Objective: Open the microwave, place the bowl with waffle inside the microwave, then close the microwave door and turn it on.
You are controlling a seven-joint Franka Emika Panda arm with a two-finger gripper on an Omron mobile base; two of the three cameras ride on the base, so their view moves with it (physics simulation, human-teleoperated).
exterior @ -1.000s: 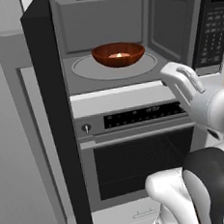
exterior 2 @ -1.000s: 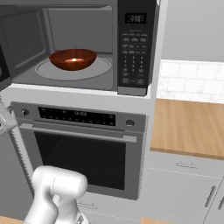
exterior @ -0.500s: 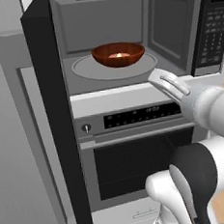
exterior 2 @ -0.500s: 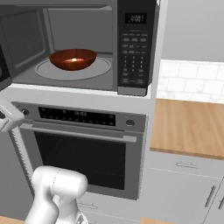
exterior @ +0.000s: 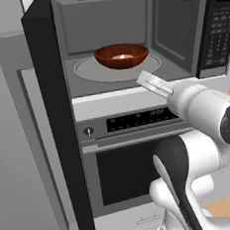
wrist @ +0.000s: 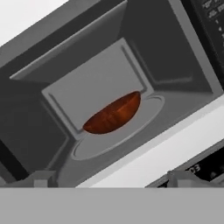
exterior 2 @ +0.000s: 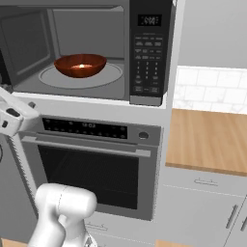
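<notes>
- Moving in since the earlier frame, gripper (wrist: pixel 108 178) sits empty, jaws wide.
- Bowl (exterior: pixel 121 55) rests on microwave (exterior 2: pixel 149 53) turntable.
- Risk: swinging door (exterior: pixel 55 122) could clip the arm.

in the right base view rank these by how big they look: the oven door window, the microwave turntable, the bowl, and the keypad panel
Largest to smallest:
1. oven door window
2. keypad panel
3. turntable
4. bowl, clearly smallest
</notes>
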